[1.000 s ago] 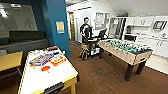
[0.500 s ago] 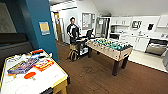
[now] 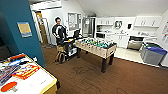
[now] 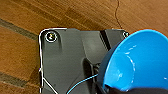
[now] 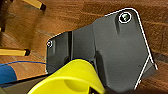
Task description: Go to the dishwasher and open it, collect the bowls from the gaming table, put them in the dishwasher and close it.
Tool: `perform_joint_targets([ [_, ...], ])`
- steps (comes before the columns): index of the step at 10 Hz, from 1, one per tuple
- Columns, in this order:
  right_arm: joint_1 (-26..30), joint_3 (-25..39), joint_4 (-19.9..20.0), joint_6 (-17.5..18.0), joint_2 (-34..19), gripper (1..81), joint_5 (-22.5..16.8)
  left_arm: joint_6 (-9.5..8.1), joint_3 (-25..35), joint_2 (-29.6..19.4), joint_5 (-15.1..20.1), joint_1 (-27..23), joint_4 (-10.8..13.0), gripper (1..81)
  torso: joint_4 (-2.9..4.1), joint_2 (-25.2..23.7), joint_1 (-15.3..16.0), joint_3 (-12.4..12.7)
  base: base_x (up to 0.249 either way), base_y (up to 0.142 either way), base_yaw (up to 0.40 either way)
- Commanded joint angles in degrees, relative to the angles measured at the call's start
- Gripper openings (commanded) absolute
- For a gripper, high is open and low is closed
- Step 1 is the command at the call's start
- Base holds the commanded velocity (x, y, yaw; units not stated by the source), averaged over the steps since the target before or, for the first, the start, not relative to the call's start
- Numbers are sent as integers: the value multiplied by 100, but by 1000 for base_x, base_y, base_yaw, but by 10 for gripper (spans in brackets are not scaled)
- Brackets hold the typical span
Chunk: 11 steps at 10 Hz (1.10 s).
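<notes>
In the left wrist view a blue bowl [image 4: 140,62] hangs over the wooden floor, with my left gripper [image 4: 125,89] shut on its rim. A yellow cup-like vessel [image 5: 72,78] is held above the floor by my right gripper [image 5: 86,90]. The gaming table [image 3: 51,83], white-topped with a yellowish edge, stands at the near left of the head view with games and a red paddle on it. The dishwasher [image 3: 135,43] sits in the kitchen run at the far right, and its steel door looks lowered.
A table-football table [image 3: 96,47] stands mid-room on the brown floor. A person [image 3: 58,31] with a control rig on a cart stands behind it. A teal wall corner [image 3: 22,32] rises on the left. Grey bins [image 3: 153,53] stand at the right.
The camera has swung right: the gaming table slid toward the left edge of the picture, and the table-football table and kitchen moved toward the middle.
</notes>
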Motion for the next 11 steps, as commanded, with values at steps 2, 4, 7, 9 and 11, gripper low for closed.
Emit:
perform_joint_targets([
  [2,242,33,-60,2,-113,10,-173,9,26,-103,199,-253,64,10,0,0,0,0,0,0,-380],
  [4,233,42,-60,2,-113,10,-164,9,26,-103,199,-245,64,10,0,0,0,0,0,0,-381],
  [7,241,33,-60,2,-113,10,-164,9,26,-103,199,-245,64,10,0,0,0,0,0,0,-382],
  [9,233,33,-60,2,-113,10,-164,9,26,-103,199,-245,64,10,0,0,-2,0,0,0,-382],
  [11,233,33,-60,2,-113,10,-164,9,26,-103,199,-245,64,10,0,0,0,0,0,0,-382],
])
